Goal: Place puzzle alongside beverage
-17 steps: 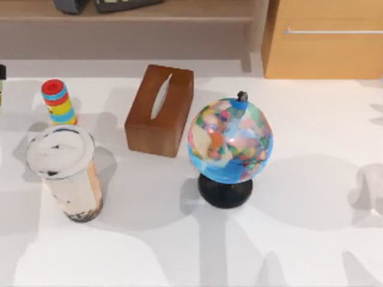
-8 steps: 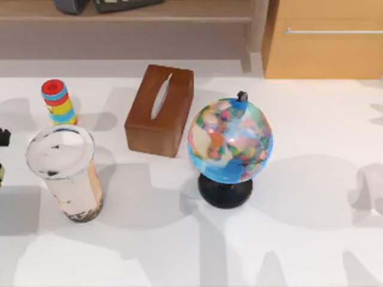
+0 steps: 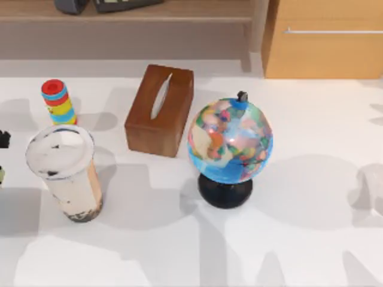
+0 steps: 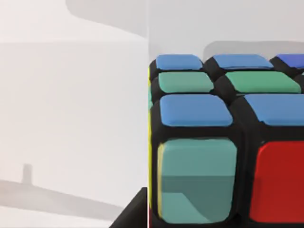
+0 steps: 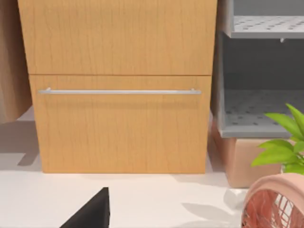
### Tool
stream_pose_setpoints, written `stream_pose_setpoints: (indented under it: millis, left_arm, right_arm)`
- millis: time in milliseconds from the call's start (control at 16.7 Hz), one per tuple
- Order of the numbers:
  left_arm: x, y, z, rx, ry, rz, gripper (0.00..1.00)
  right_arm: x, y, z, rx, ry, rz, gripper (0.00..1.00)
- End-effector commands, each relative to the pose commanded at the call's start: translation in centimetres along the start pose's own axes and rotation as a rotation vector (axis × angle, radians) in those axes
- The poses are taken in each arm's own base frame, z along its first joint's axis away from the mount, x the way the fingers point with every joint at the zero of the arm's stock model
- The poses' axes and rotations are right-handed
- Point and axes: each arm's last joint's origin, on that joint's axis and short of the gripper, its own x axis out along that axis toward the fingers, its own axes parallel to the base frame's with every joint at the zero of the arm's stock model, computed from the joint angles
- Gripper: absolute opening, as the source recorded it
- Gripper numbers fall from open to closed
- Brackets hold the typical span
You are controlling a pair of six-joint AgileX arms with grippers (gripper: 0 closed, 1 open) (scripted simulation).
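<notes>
My left gripper (image 3: 2, 155) sits at the far left edge of the table in the top view, just a dark sliver and a speck of yellow-green beside the tall clear plastic cup of beige milk tea (image 3: 67, 173). I cannot tell from these pictures whether its fingers are spread or pinching anything. In the left wrist view the small black-bodied twisty cube with coloured square stickers (image 4: 223, 142) looms very close to the lens — blue, green, teal and red squares face the camera, with a thin yellow strip along its edge, and pale tabletop lies beyond it. Whether the cube rests on the white table (image 3: 299, 239) or hangs above it, I cannot tell. The cup stands upright near the table's left side, dark pearls at its base and a white round sealed top. Just behind it stands a striped red, blue and yellow ringed cylinder toy (image 3: 58, 101), apart from the cup. A brown wooden tissue box (image 3: 160, 110) lies toward the middle, and a multicoloured globe on a black round base (image 3: 230, 143) stands to its right, near but not touching. My right arm is parked off to the right — its wrist view faces a light wooden drawer cabinet (image 5: 121, 85), a pink fan (image 5: 275, 204) and green leaves (image 5: 285, 142).
</notes>
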Motion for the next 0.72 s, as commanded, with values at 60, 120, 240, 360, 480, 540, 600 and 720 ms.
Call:
stream_pose_setpoints:
  millis: [60, 120, 240, 360, 480, 540, 600, 720]
  left_arm:
    - [-0.1, 0.1, -0.1, 0.002, 0.001, 0.002, 0.0]
    - [-0.2, 0.2, -0.2, 0.005, 0.001, 0.004, 0.0]
    - [-0.5, 0.4, -0.3, 0.009, -0.007, 0.01, 0.0]
    - [-1.0, 0.6, -0.5, 0.013, -0.026, 0.018, 0.0]
    - [-1.6, 0.8, -0.5, 0.017, -0.052, 0.024, 0.0]
    - [-1.9, 0.8, -0.6, 0.019, -0.064, 0.026, 0.0]
    - [-2.1, 0.9, -0.5, 0.02, -0.074, 0.026, 0.0]
    - [-2.1, 0.9, -0.5, 0.019, -0.085, 0.025, 0.0]
  right_arm:
    - [0.0, 0.0, 0.0, 0.0, 0.0, 0.0, 1.0]
    - [0.0, 0.0, 0.0, 0.0, 0.0, 0.0, 1.0]
    - [0.0, 0.0, 0.0, 0.0, 0.0, 0.0, 1.0]
    - [0.0, 0.0, 0.0, 0.0, 0.0, 0.0, 1.0]
    - [0.0, 0.0, 0.0, 0.0, 0.0, 0.0, 1.0]
    - [0.0, 0.0, 0.0, 0.0, 0.0, 0.0, 1.0]
    - [0.0, 0.0, 0.0, 0.0, 0.0, 0.0, 1.0]
    - [0.0, 0.0, 0.0, 0.0, 0.0, 0.0, 1.0]
